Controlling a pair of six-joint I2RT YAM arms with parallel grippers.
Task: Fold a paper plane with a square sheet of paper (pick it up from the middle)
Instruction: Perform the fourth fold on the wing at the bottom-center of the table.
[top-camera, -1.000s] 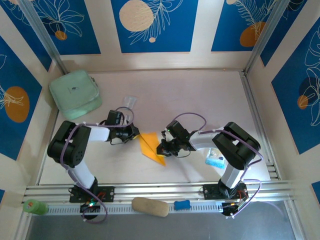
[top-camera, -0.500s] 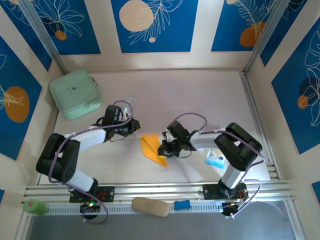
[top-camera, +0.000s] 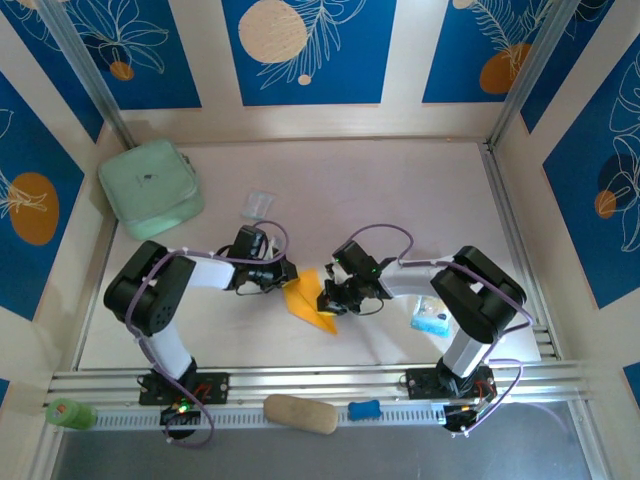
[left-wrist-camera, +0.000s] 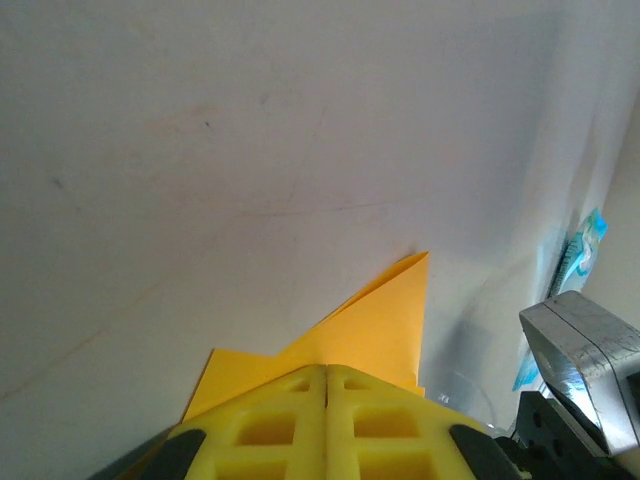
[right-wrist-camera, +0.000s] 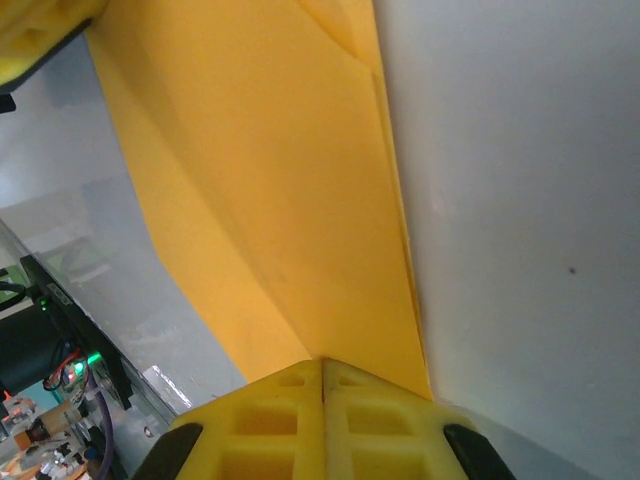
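Pale matt counter (top-camera: 400, 190), walled by blue leaf-print panels (top-camera: 310, 50). Soft mint-green pouch (top-camera: 150, 188) far left. Left gripper (top-camera: 287, 279), fingers together, touches the creased, pointed orange-yellow square sheet of paper (top-camera: 306, 300) mid-counter. Right gripper (top-camera: 329, 298), also closed, meets its right edge.

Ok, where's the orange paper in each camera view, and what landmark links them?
Top external: the paper sits mid-picture, between left gripper and right gripper.
Left wrist: paper low centre, just past the left gripper.
Right wrist: paper, a wide band running down to the right gripper.
Shared landmark: the left gripper, yellow, also in right wrist's top-left corner.
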